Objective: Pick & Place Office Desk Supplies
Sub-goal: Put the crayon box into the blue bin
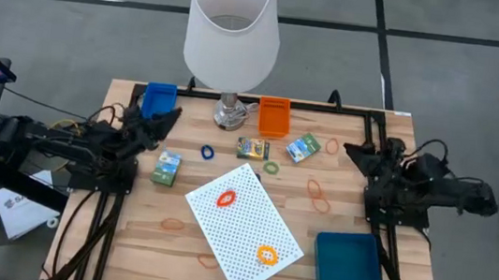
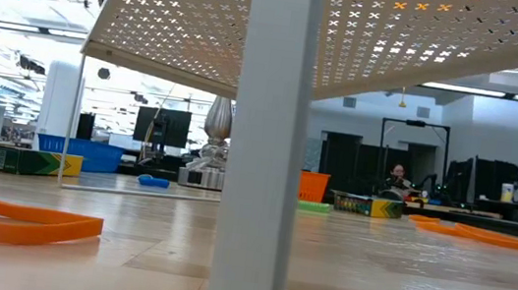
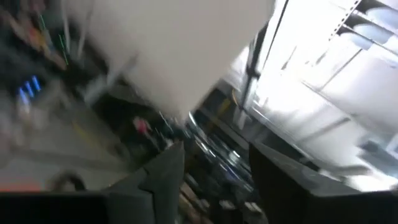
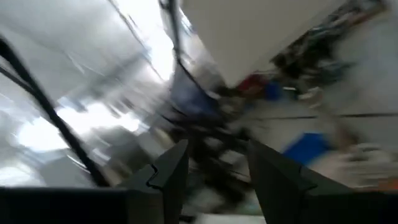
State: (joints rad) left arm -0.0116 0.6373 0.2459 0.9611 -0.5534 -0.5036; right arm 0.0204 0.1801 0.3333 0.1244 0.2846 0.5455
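1. Wooden table carries scattered supplies: rubber bands, rings, small boxes, awaiting sorting.
2. Left gripper and right gripper hover at the sides, fingers apart, holding nothing.

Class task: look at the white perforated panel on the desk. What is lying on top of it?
Two orange rings lie on the white perforated panel: one nearer the lamp, one nearer the front edge. Anything beneath the panel is covered.

High view looks down at a slant on the table; low view skims it level — both share the lamp.
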